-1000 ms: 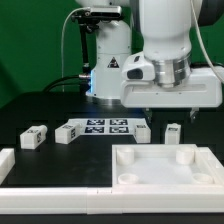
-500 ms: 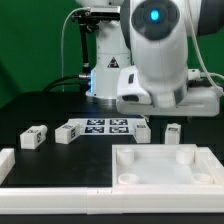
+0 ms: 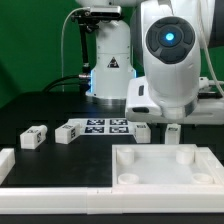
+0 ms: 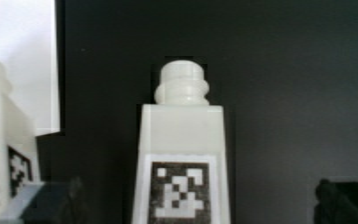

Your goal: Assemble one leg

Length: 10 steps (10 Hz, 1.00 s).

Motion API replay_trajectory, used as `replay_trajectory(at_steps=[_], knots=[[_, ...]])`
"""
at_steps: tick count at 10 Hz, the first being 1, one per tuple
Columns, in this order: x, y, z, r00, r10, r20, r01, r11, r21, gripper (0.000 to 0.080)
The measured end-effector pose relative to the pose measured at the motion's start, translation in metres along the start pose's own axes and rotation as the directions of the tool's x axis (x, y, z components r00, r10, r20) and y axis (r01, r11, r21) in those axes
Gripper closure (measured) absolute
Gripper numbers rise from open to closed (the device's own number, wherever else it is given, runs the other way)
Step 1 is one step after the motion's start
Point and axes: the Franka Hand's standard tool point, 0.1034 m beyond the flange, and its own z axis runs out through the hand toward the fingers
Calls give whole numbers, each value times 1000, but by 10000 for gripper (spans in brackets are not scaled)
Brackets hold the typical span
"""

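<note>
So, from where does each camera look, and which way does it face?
Exterior view: off the robot, looking across the large white square socketed panel at the white robot arm, which shows.
Wrist view: on the wrist, facing a small stubby white tagged plastic leg; the open gripper fingertips show.
Shared: probably that leg.

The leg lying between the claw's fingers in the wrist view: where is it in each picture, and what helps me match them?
Exterior view: the leg lies just below the arm, the farthest of four toward the exterior view's right.
Wrist view: the leg is in the middle, lying flat, between the open claw's fingers, untouched.
Shared landmark: the marker board, probably the white surface behind the neighbouring leg.
</note>
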Motion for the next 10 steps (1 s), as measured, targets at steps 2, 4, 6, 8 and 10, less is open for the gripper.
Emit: replay_trajectory(at_steps=[2,4,6,8,10], knots=[[0,2,9,1000,2,4,-2,1000,-4,150],[0,3,13,1000,4,9,-4,1000,-5,150],[0,3,13,1000,3,10,-3,1000,-5,248],[1,5,14,1000,1,11,0,1000,-5,381],[2,7,13,1000,-2,11,2,1000,-1,514]])
